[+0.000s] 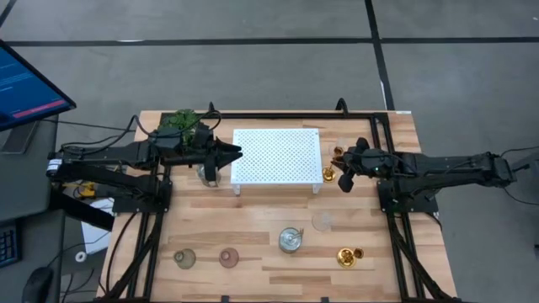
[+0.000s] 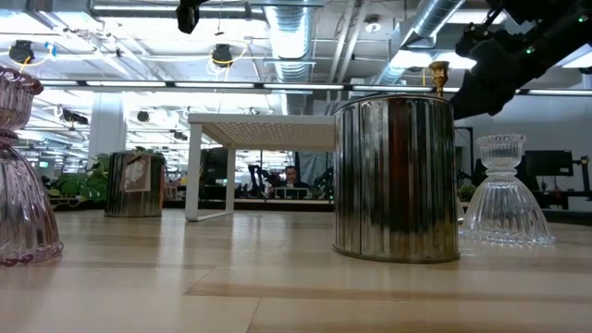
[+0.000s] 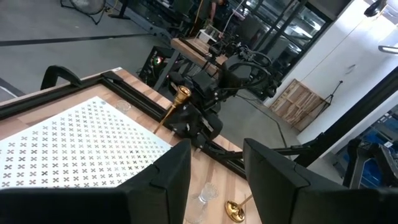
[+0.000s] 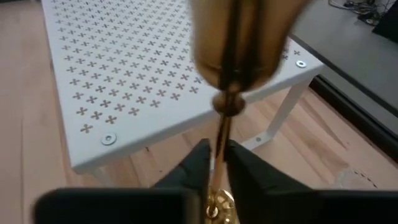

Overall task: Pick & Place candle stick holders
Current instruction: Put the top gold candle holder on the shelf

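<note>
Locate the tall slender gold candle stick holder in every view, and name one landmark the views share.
High view: the tall gold holder sits in the right gripper, off the right edge of the white perforated stand.
Low view: only its top shows above the silvery cup.
Left wrist view: tilted, held above the stand's far corner.
Right wrist view: blurred stem between the fingers.
Shared landmark: the white perforated stand.
</note>
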Controlling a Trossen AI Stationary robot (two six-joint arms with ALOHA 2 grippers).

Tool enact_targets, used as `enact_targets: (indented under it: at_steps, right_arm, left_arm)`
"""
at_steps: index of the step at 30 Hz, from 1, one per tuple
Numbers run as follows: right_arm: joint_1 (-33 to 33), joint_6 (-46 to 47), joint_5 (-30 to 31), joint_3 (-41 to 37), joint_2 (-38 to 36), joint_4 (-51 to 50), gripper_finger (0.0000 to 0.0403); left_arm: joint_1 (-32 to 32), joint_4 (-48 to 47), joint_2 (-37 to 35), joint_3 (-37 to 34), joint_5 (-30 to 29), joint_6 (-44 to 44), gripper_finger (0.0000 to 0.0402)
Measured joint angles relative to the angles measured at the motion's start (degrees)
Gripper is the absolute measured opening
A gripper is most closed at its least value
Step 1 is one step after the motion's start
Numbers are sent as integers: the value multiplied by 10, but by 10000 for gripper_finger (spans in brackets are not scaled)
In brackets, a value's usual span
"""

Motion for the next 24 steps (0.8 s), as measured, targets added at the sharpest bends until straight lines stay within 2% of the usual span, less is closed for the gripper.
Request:
enact_targets:
  at_steps: [2,8,11,17,24]
  right_arm:
    - [0,3,0,0,0,-1,12]
    - [0,17,2,1,-1,-3,9]
    - [0,33,3,20,-1,-40,6]
    - [0,50,14,100,-1,-145,4]
    - [-10,85,36,243,9,-320,1]
  left_arm:
    - [0,0,0,0,0,0,146]
    - [0,0,0,0,0,0,146]
    - [0,1,0,0,0,0,146]
    - [0,-1,16,0,0,0,146]
    - [0,-1,59,0,5,5,146]
